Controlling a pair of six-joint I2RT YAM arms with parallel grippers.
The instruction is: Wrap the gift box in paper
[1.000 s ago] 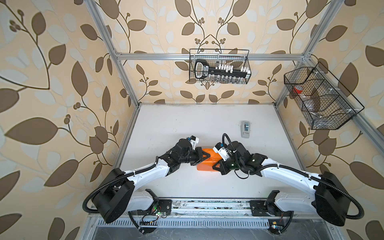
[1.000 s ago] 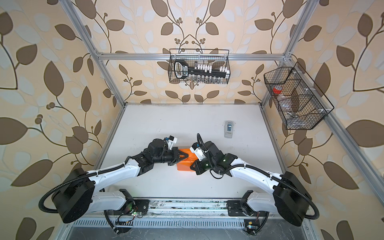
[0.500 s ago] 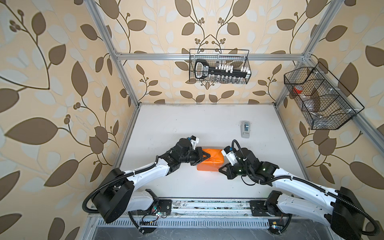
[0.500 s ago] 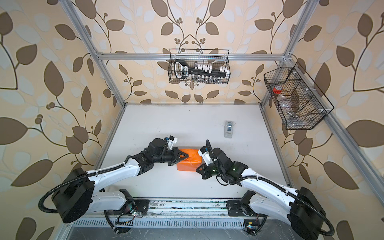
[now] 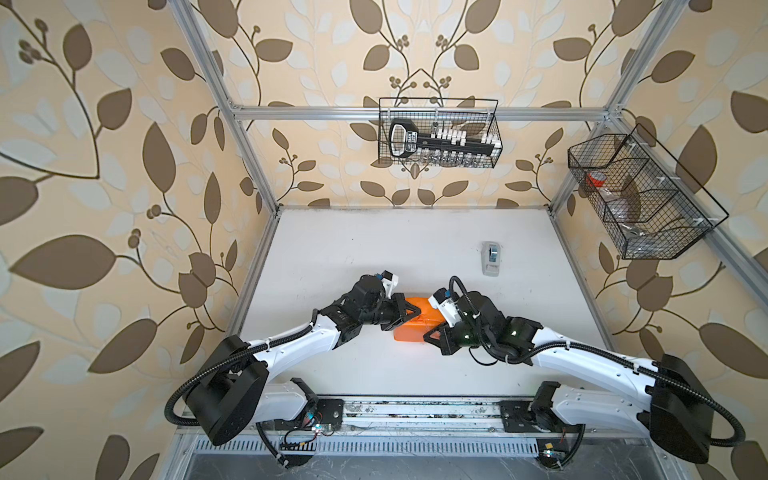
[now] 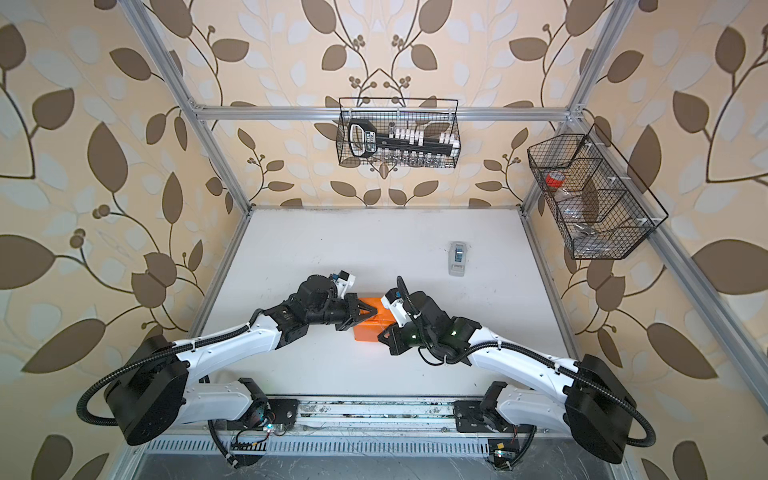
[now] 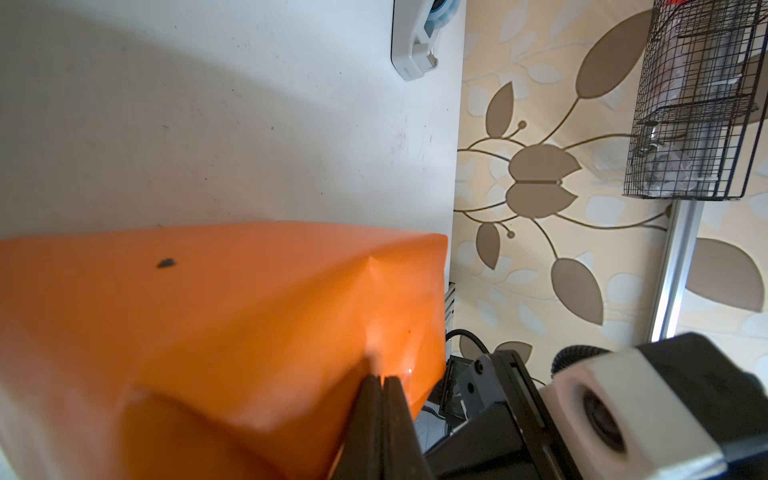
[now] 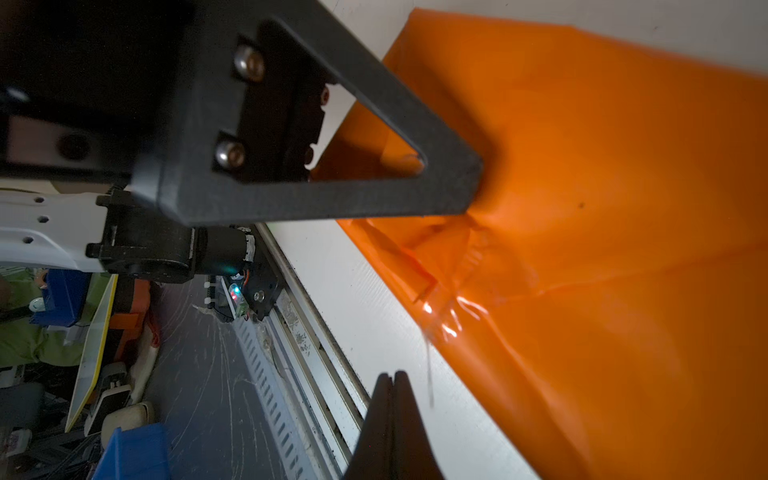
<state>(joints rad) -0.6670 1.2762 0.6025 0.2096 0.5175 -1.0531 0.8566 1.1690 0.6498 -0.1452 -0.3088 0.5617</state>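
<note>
The gift box is hidden under the orange paper (image 5: 409, 333) (image 6: 365, 332), which forms a package in the middle of the white table. My left gripper (image 5: 419, 312) (image 6: 374, 311) is shut, and its tip presses down on the package's top. In the left wrist view the closed tip (image 7: 382, 378) meets the paper (image 7: 249, 311) near a creased corner. My right gripper (image 5: 428, 336) (image 6: 384, 336) is shut and holds nothing, about level with the package's top at its front right side. In the right wrist view its tip (image 8: 392, 374) hangs over bare table beside the paper (image 8: 602, 166), where a clear tape strip (image 8: 449, 316) glints.
A grey tape dispenser (image 5: 491, 257) (image 6: 458, 258) (image 7: 419, 41) lies on the table (image 5: 353, 257) behind and right of the package. A wire basket (image 5: 438, 133) hangs on the back rail, another basket (image 5: 640, 199) on the right frame. The arms' base rail runs along the front edge.
My right gripper drew back a little to the right, then came back in at the package's front right side. The left gripper and the package stayed put.
</note>
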